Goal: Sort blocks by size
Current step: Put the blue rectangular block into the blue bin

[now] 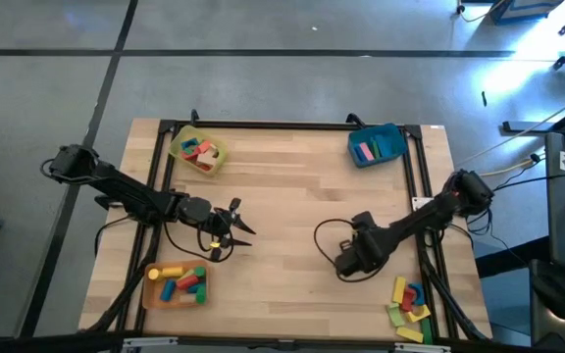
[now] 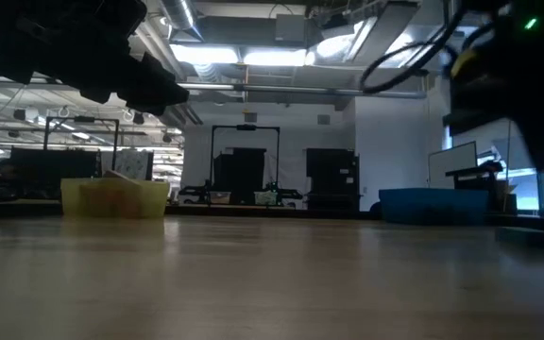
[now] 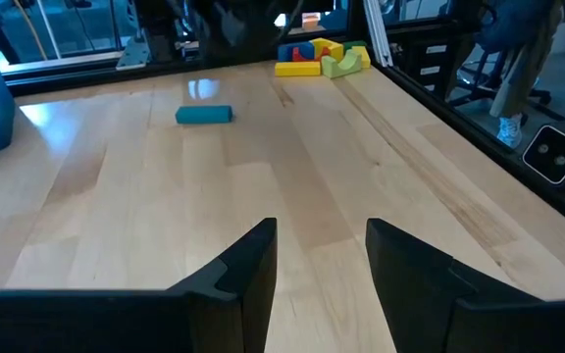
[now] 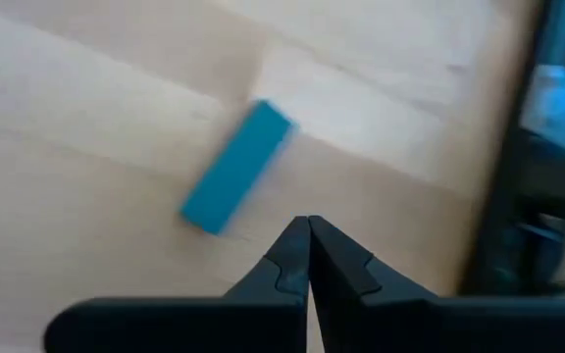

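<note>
Two dark grippers hovered over the wooden table (image 1: 282,196): the left gripper (image 1: 238,228), at nine o'clock, stood half-open and empty; the right gripper (image 4: 309,240), at four o'clock, was pinched shut just beside a flat blue rectangular block (image 4: 236,168), holding nothing.

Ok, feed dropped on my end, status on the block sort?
Left pincer open, empty, above the table. Right pincer shut, empty, just short of a blue bar lying flat. Nothing blocking it.
</note>
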